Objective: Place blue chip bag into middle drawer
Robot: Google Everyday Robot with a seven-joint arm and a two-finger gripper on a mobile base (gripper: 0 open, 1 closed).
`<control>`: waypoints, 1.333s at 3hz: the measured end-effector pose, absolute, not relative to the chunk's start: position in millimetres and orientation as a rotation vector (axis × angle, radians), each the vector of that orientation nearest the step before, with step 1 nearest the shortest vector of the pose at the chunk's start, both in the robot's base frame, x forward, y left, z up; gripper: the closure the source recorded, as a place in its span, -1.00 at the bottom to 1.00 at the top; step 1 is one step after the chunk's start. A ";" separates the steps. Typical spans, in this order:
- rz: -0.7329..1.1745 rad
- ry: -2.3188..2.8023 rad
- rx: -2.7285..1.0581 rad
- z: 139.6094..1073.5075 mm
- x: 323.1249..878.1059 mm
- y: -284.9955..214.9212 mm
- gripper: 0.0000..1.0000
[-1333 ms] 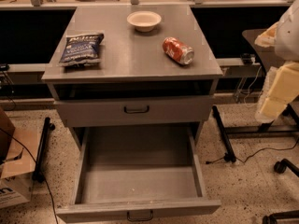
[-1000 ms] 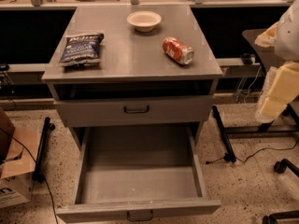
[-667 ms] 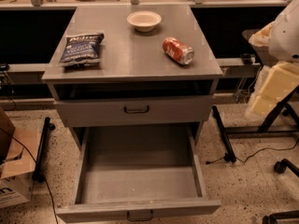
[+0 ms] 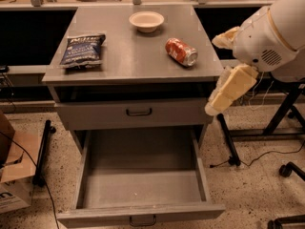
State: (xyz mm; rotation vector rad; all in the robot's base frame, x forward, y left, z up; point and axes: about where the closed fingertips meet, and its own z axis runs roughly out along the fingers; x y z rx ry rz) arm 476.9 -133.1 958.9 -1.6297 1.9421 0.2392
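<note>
The blue chip bag (image 4: 82,50) lies flat on the left side of the grey cabinet's top (image 4: 128,61). The middle drawer (image 4: 140,180) is pulled wide open below, and nothing lies in it. Its small black bar handle (image 4: 142,220) shows at the bottom edge. My gripper (image 4: 229,87), cream-coloured at the end of the white arm (image 4: 271,37), hangs beside the cabinet's right edge above the height of its top. It holds nothing and is far to the right of the bag.
A red soda can (image 4: 181,51) lies on its side on the top's right part. A white bowl (image 4: 146,20) stands at the back. The upper drawer front (image 4: 133,112) is closed. A cardboard box (image 4: 12,175) sits on the floor at the left, with black stand legs and cables at the right.
My arm and gripper have swung left and a little down, closer to the cabinet's right edge. The bag, can, bowl and drawers have not moved.
</note>
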 end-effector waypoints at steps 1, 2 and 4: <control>0.375 1.713 -1.650 971.7 499.4 -102.4 -1.00; 0.376 1.713 -1.650 971.7 499.4 -102.3 -1.00; 0.504 1.566 -1.549 956.2 575.2 -3.6 -1.00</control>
